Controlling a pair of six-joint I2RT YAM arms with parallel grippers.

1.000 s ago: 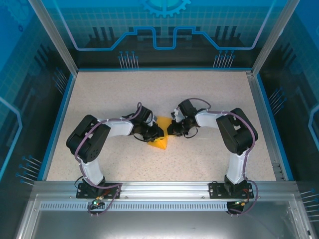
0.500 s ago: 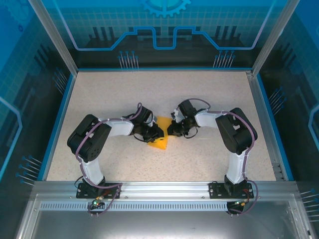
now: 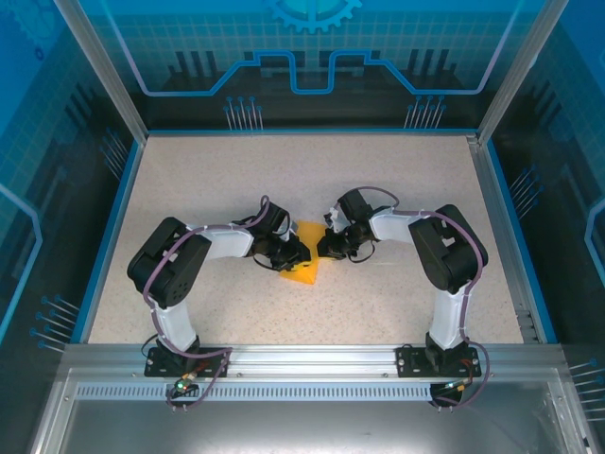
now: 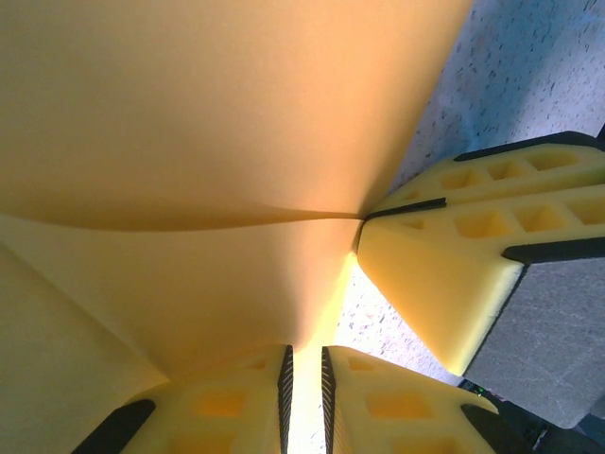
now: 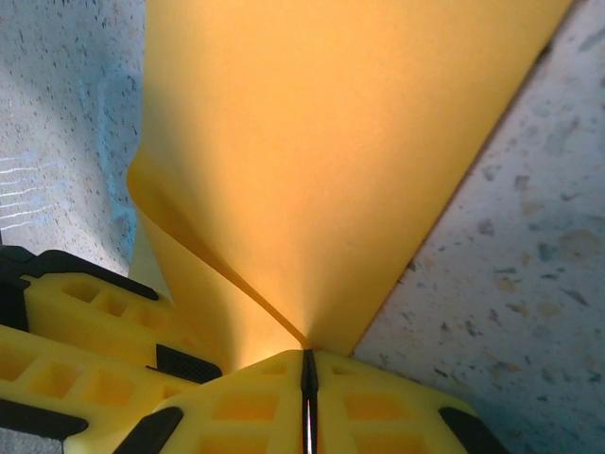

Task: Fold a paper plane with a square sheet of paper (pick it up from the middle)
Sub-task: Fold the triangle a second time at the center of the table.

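– Near the middle of the table (image 3: 236,180), your right fingers (image 5: 378,407) are clamped nearly closed on the square sheet of paper (image 3: 304,255), but your left fingers are slightly open.
– Pull unevenly and you could tear it or fold it crooked.

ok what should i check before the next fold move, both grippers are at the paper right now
1. Right gripper hold on the paper: ok, jaws shut with the sheet running into them.
2. Left gripper hold: not ok, its jaws stand slightly apart and do not grip the paper.
3. Grippers apart from each other: ok, they are close, but a strip of table shows between them.
4. Fold pressed flat: not ok, the layers bow apart in a soft curve.
5. Edges lined up: cannot tell, most of the paper is hidden from above.
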